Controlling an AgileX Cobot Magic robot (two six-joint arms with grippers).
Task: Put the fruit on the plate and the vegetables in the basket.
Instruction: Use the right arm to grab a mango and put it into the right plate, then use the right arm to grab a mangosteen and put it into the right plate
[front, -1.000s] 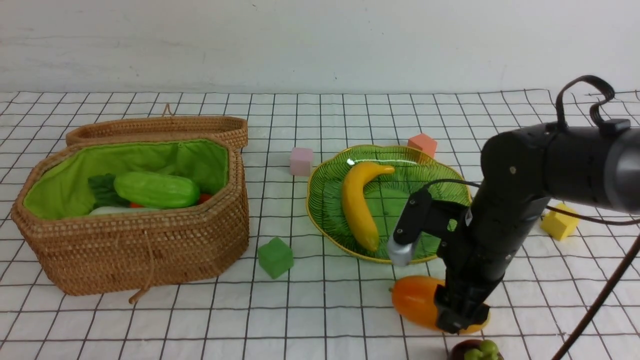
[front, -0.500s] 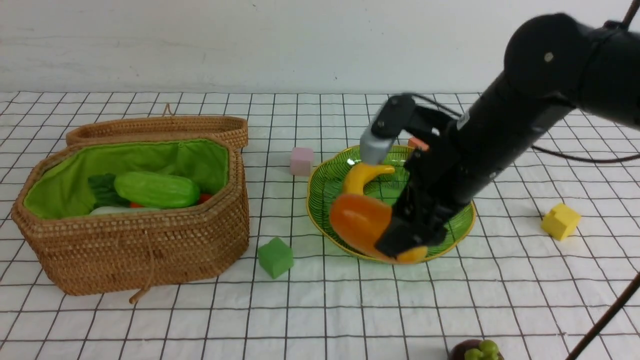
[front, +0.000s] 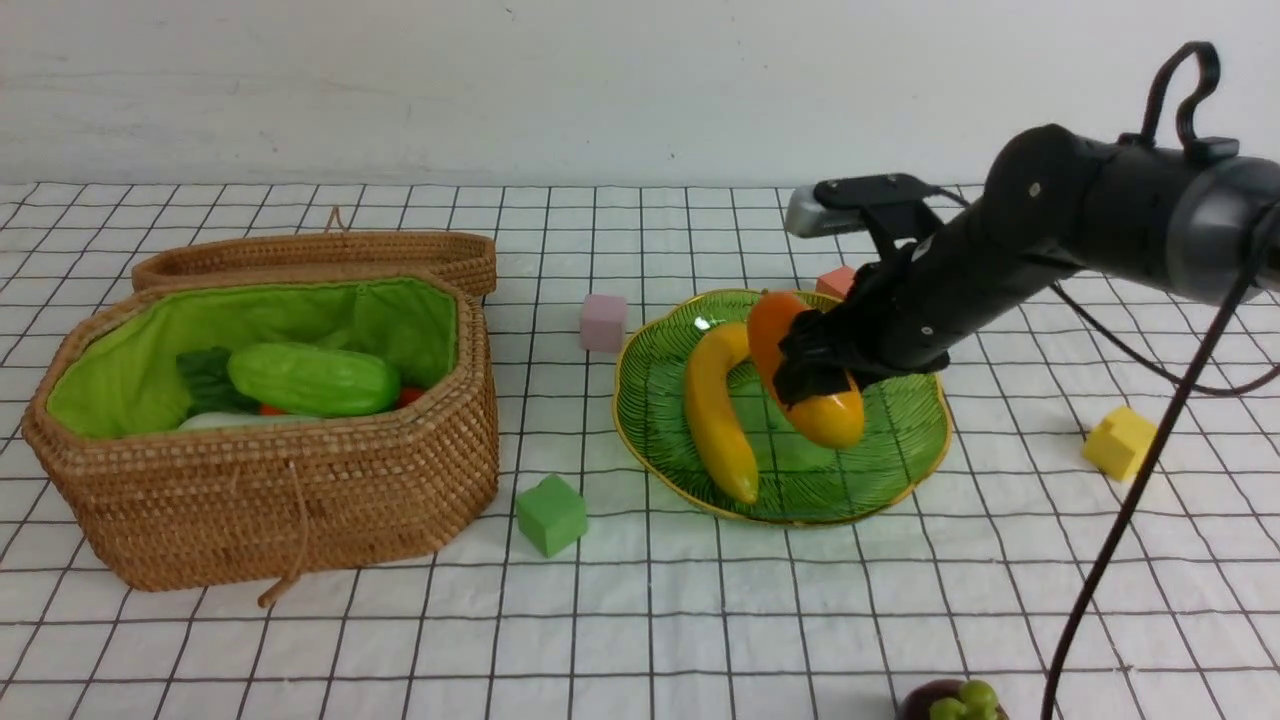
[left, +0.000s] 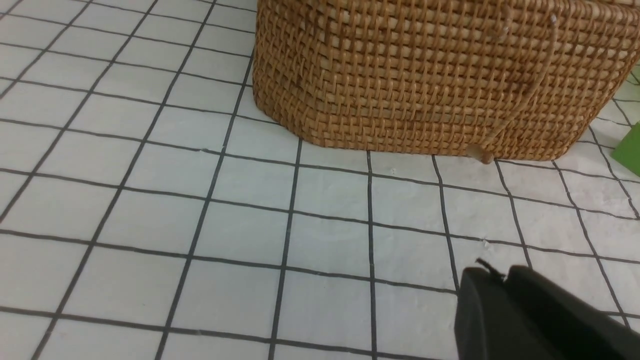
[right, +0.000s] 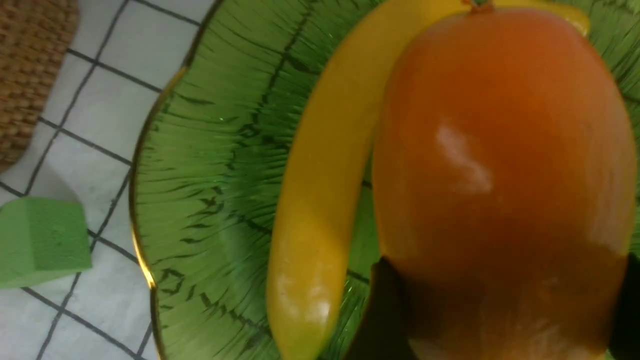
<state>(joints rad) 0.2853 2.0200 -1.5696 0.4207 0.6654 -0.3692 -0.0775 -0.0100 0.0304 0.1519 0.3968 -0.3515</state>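
Right gripper (front: 815, 372) is clamped across the oblong orange-yellow toy mango (front: 835, 418) and holds it tilted over the wide, translucent green glass plate (front: 885, 462) with the wavy gold rim. Whether the mango's lower end touches the glass cannot be told. Just beside this gripper, on its left, the curved yellow toy banana (front: 715, 420) lies in the plate.

The right wrist view shows this close up. A dark finger (right: 380, 320) stands at each side of the mango (right: 500, 150), and the banana (right: 320, 200) runs alongside it over the ribbed plate (right: 210, 175). That view is soft and cuts off the mango's near end.

The front view takes in the large octagonal brown wicker basket (front: 300, 500) with its bright green lining, well off to the gripper's left. In it lies the light green gourd (front: 315, 380). The carrot (front: 405, 397) shows as an orange sliver plus dark leaves, and the white radish (front: 240, 422) as a pale strip under the gourd. The matching wicker lid (front: 320, 255) sits just behind the basket.

Nearer the robot than the gripper, the small dark purple mangosteen (front: 950, 703) with green sepals rests on the white gridded table (front: 700, 620), cut off by the frame edge.

A green foam cube (front: 550, 515) sits between plate and basket. A pink cube (front: 603, 322) and a yellow cube (front: 1120, 443) lie either side of the plate. An orange cube (front: 838, 282) is half hidden behind the right arm.

Left gripper (left: 502, 280) shows only in its own wrist view. Its black fingers are together and empty, low over the table near the basket's outer wall (left: 425, 75).
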